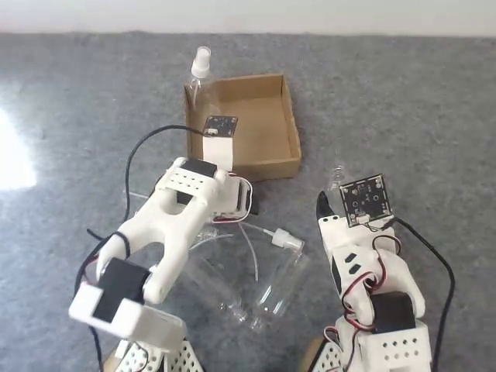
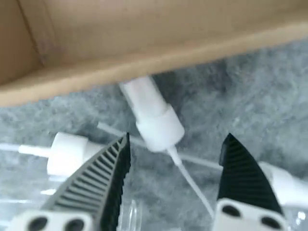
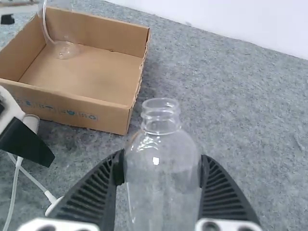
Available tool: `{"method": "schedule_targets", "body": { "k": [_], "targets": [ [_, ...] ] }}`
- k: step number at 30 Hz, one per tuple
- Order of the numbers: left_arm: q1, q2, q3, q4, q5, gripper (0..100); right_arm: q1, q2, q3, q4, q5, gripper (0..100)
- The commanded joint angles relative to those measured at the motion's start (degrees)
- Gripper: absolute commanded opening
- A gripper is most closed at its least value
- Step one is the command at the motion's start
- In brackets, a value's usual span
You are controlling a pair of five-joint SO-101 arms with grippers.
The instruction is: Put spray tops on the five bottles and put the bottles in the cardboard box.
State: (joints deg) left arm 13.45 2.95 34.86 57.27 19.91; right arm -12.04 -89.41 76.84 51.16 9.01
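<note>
My right gripper (image 3: 161,166) is shut on a clear, uncapped bottle (image 3: 161,144), held upright just off the cardboard box's (image 1: 256,124) near right corner. My left gripper (image 2: 173,163) hangs open over a white spray top (image 2: 155,120) that lies against the box's front wall (image 2: 144,53); its tube runs between the fingers. A second spray top (image 2: 67,151) lies beside one finger. One bottle with a spray top (image 1: 200,74) stands in the box's far left corner. Two clear bottles (image 1: 267,298) lie on the cloth between the arms, by a loose spray top (image 1: 287,240).
Grey cloth (image 1: 403,101) covers the table. The left arm (image 1: 186,209) stretches over the lying bottles toward the box front. Cables (image 1: 143,151) trail beside both arms.
</note>
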Motion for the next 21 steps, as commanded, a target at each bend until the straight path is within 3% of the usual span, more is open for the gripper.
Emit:
{"method": "schedule_targets", "body": {
  "k": [1, 11, 21],
  "targets": [
    [-0.35, 1.32, -3.65, -3.52, 2.02, 28, 0.57, -0.92, -0.62, -0.92, 0.0, 10.9],
    [-0.35, 1.76, -3.65, -4.57, 1.93, 16, 0.57, -0.92, -0.62, -0.92, 0.0, 10.9],
    [-0.35, -1.58, -3.91, -2.73, -3.34, 2, 0.4, -0.92, -0.62, -0.92, 0.0, 10.9]
  ]
}}
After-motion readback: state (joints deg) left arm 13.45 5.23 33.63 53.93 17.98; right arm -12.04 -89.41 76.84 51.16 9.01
